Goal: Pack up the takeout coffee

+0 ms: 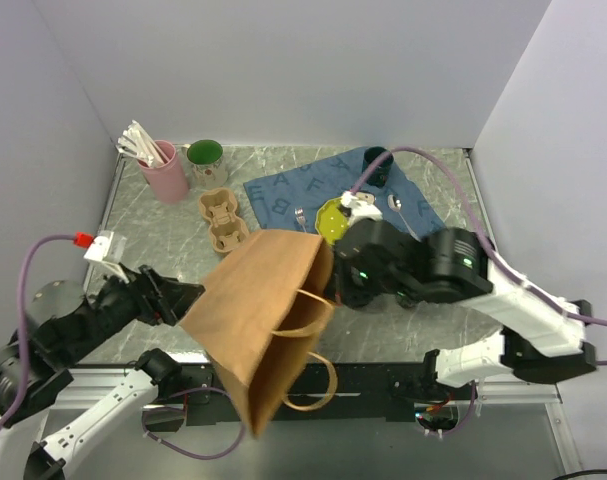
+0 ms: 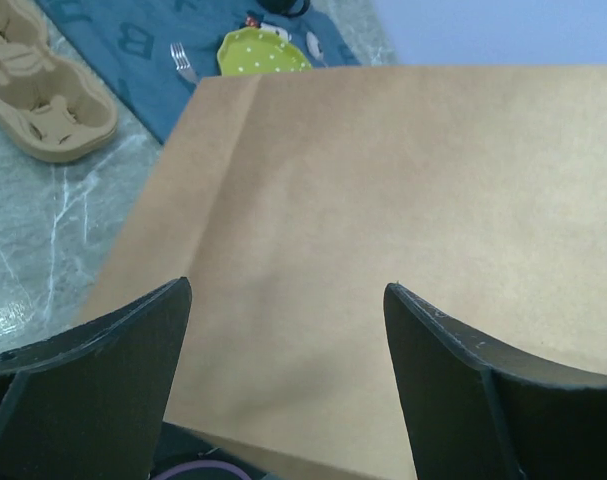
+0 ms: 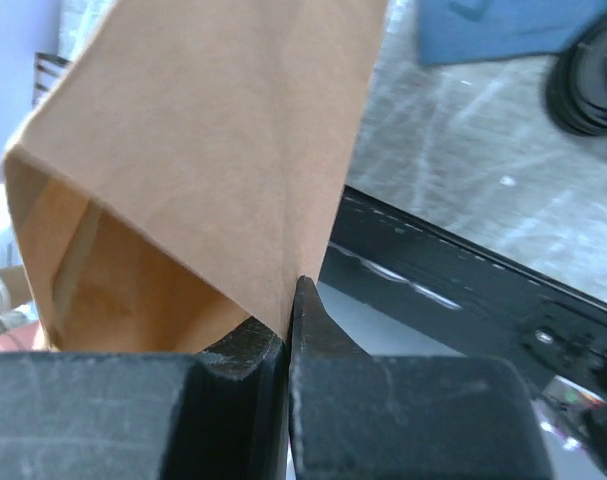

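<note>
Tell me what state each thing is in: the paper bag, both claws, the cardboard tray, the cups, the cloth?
Brown paper bag, mouth open, tilted, held by its rim.
Right gripper, shut on the bag's rim.
Left gripper, open, facing the bag's side.
Tan moulded cardboard cup carrier, empty, flat on the table.
Pink cup, upright, holding white sticks.
Dark green mug, upright.
Blue lettered cloth, spread flat.

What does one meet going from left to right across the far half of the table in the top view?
Pink cup with white sticks → green mug → fork → yellow-green plate → spoon.
</note>
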Action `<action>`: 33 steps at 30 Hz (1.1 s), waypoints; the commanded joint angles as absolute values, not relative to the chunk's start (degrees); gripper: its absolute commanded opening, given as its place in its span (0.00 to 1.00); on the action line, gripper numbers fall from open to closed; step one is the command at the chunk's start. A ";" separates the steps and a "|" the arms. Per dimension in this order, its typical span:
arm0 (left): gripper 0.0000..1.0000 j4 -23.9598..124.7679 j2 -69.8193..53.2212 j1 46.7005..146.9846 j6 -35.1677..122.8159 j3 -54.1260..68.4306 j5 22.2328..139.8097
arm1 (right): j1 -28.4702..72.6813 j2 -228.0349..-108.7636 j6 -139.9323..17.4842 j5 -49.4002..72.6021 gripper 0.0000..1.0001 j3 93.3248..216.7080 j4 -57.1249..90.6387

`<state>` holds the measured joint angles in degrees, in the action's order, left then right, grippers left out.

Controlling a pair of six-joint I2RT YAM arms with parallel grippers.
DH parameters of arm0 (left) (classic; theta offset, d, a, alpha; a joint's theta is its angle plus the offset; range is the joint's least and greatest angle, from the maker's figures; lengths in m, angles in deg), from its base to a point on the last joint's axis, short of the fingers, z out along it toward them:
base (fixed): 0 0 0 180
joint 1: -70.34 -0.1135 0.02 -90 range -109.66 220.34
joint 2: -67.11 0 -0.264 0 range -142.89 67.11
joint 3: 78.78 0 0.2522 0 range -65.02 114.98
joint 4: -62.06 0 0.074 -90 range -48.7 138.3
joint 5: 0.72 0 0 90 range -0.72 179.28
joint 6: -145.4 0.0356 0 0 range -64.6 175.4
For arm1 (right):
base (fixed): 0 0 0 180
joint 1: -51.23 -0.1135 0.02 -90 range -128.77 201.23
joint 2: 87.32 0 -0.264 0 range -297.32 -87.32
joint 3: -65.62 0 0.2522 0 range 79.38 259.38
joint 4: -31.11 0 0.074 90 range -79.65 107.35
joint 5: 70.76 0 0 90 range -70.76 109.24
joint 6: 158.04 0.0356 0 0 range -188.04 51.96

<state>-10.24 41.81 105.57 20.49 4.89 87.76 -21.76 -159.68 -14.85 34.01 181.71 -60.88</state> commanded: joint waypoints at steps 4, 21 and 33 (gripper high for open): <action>0.79 -8.65 39.86 105.50 17.70 -3.22 85.42 | -16.98 -167.30 -16.45 23.29 0.00 188.72 -72.65; 0.85 -7.52 30.19 105.50 30.35 13.82 78.13 | -10.21 -160.80 -21.19 10.11 0.00 177.22 -72.82; 0.86 -6.89 29.05 105.50 32.19 10.66 67.14 | -6.25 -160.88 -25.41 8.60 0.23 172.02 -72.74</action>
<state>-8.56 29.61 105.57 29.34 11.25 71.02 -7.31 -159.50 -23.37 8.94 172.53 -61.17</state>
